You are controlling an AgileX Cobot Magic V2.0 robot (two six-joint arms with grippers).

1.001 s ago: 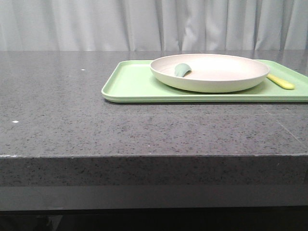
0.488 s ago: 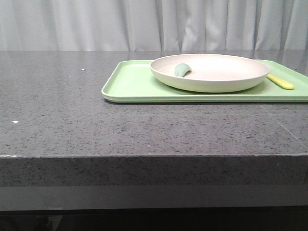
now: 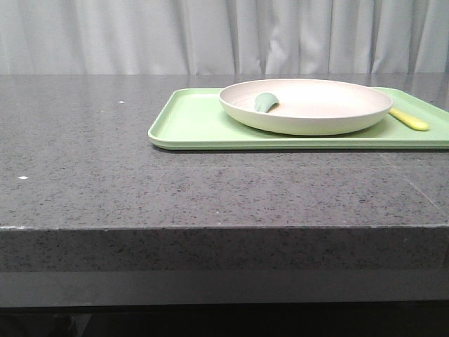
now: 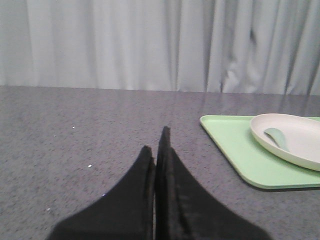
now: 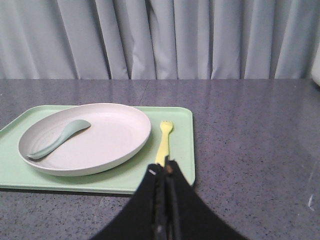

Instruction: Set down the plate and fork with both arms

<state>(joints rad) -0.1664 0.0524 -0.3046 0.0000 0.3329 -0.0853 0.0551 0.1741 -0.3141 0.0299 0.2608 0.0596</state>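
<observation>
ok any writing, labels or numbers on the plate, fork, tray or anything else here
None to read. The round cream-white plastic plate, the small pale-yellow plastic fork, the flat light-green tray, the teal-green spoon and the speckled grey table all look plain in every view.

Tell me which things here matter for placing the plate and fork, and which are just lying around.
For the job: the plate, the fork, the left gripper and right gripper, both shut.

Just there: the green tray under them, the teal spoon in the plate.
</observation>
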